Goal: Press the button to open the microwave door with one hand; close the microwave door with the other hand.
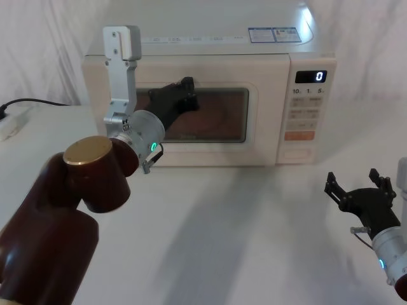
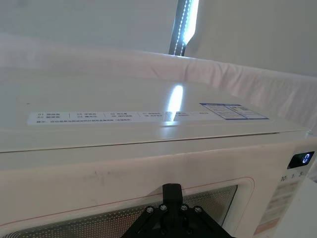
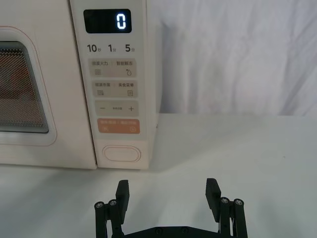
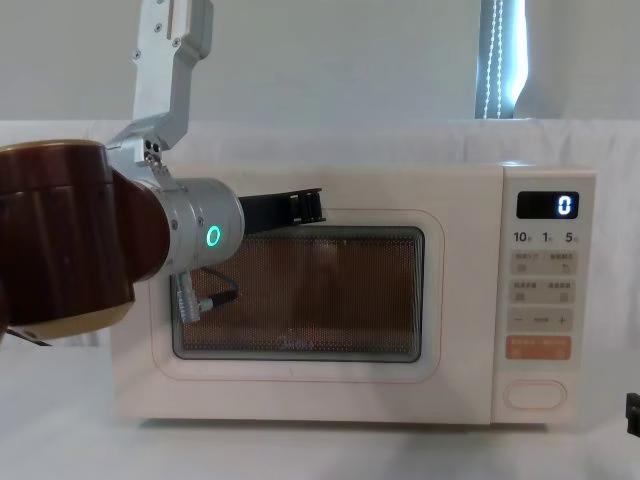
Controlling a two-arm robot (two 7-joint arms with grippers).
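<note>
The left gripper point(image 1: 188, 89) is held against the shut microwave door point(image 1: 210, 136); its fingers cannot be told. The right gripper point(image 3: 168, 190), spread wide and empty, is held near the button point(image 3: 120, 153).

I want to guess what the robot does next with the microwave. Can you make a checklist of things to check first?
1. Cream door with dark glass window flush with the boxy cream-white microwave: ok, it looks shut.
2. Wide cream pill-shaped button free of anything in front: ok.
3. Right claw lined up with that button: not ok, it sits low and a little off to the side.
4. Right claw fingers spread: ok, open.
5. Left claw at the door's upper part: ok; touching it, cannot tell.
6. Black display reads 0: ok.
</note>
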